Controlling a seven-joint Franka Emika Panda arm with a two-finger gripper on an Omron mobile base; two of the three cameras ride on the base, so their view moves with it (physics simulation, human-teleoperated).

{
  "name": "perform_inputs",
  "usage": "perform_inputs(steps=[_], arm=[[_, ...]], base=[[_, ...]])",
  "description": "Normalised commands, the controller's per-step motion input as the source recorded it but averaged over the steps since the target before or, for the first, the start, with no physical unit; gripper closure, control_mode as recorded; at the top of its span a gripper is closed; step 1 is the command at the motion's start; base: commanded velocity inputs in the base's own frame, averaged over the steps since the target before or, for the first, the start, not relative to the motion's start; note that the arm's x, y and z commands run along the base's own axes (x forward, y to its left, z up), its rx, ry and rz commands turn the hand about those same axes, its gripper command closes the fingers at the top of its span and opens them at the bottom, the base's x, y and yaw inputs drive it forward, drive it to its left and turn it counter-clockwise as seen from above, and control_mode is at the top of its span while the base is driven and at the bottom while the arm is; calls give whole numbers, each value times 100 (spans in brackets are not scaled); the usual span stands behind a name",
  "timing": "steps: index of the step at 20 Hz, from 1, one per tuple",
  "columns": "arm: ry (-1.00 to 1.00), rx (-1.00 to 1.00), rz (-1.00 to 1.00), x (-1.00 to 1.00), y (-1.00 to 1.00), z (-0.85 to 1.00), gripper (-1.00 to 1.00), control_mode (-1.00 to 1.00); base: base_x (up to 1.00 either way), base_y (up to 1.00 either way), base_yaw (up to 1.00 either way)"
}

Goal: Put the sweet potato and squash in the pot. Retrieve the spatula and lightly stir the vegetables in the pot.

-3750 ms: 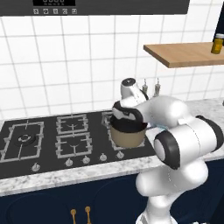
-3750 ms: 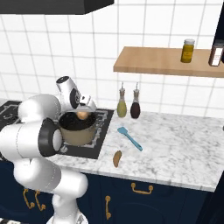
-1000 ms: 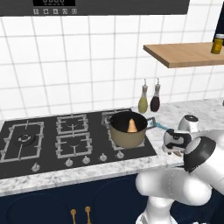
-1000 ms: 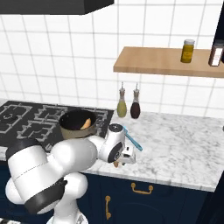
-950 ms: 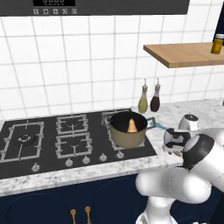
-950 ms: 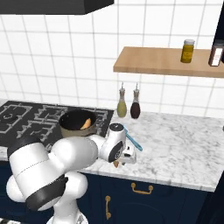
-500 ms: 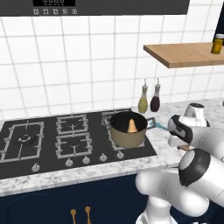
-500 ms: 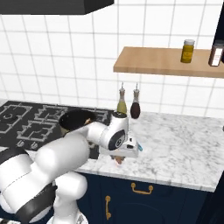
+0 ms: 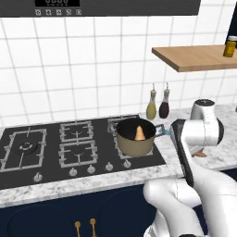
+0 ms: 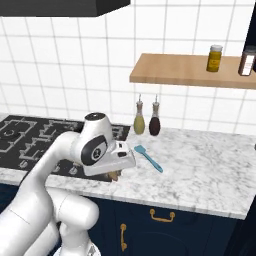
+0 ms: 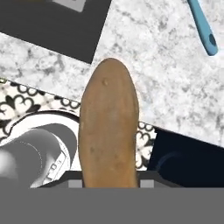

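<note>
Two small bottles (image 10: 147, 118) stand at the back edge of the marble table (image 10: 210, 170), against the white tiled wall (image 9: 92, 69). A wooden shelf (image 10: 190, 70) hangs above them and carries a yellow jar (image 10: 214, 58). At the left part of the table lies the black cooktop (image 9: 55, 148), and the pot (image 9: 135, 137) stands on its right front burner, with an orange piece of squash (image 9: 139, 132) inside it. Dark blue cabinets (image 10: 180, 225) with golden handles are under the table.

The spatula (image 10: 148, 157) lies flat on the marble, near the right edge of the cooktop. The tool (image 10: 117, 172) is low at the front edge of the table, and the sweet potato (image 11: 108, 131) is between its fingers and fills the middle of the hand view; I cannot tell if it is lifted from the marble.
</note>
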Motion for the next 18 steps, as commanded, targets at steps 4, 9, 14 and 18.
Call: perform_inputs(steps=[4,9,14,18], arm=[[0,-9,21,-4,76,100,100,-100],[0,-3,20,22,57,100,100,-100],[11,0,7,97,8,78,100,-100],[29,-8,1,100,62,-23,100,-100]], base=[[0,0,0],[0,0,0],[0,0,0],[0,0,0]])
